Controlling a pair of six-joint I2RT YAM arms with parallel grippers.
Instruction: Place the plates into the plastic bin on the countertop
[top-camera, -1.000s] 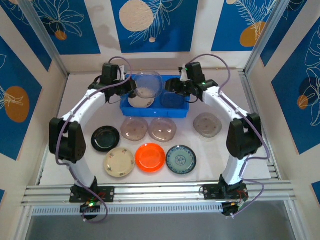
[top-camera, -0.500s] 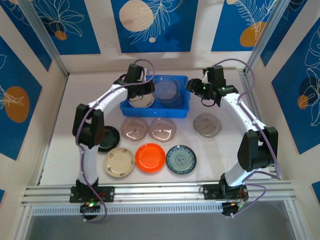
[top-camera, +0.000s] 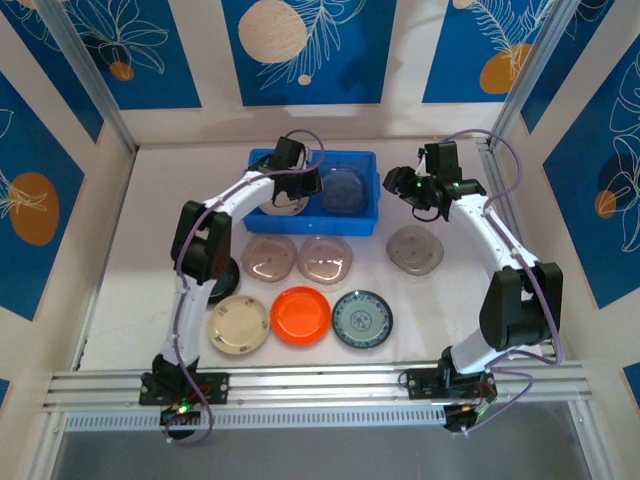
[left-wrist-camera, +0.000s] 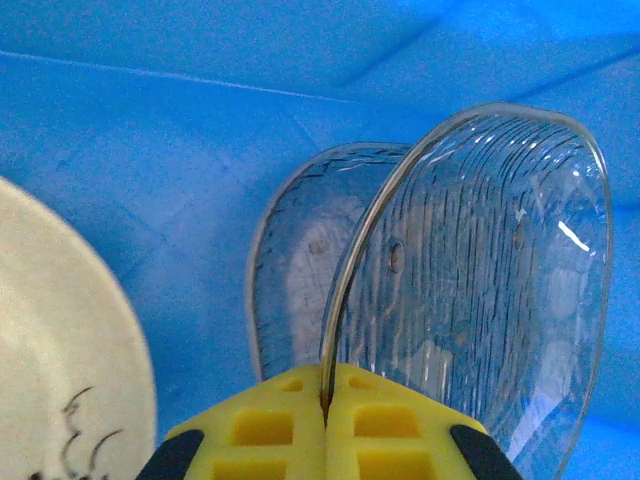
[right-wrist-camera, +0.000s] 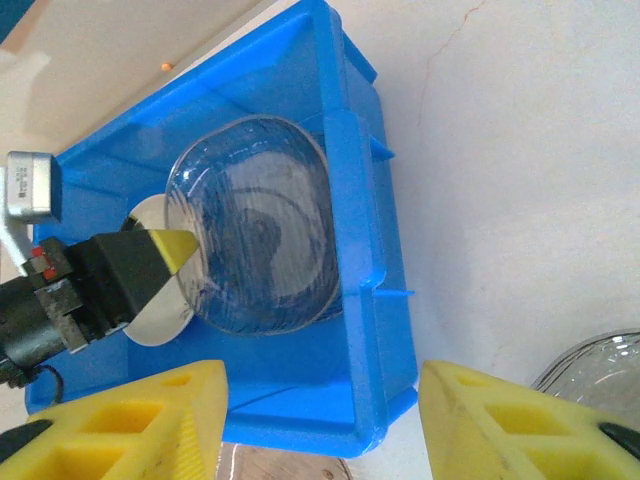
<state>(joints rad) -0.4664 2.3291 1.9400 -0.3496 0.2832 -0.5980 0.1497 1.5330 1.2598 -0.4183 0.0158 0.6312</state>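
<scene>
Both arms have shifted over the last second. The left gripper has swung rightward across the blue bin, carrying its translucent plate down from above the bin's middle into the right half. The right gripper has backed out past the bin's right wall.

The left gripper's fingers are pressed together on the plate's rim, and the plate stands tilted on edge, ahead and to the right of them. Just beyond it, lower in the bin, is a second translucent plate; whether the two touch is unclear. A cream plate lies in the bin to this gripper's left.

The right gripper's jaws stand roughly half apart with nothing between them, and the bin is ahead of it.

On the countertop, toward the arm bases from both grippers, lie the rest:
- a pair of smoky plates side by side
- a lone smoky plate nearest the right gripper
- a black plate, partly hidden by the left arm
- another cream plate
- an orange plate
- a teal plate
</scene>
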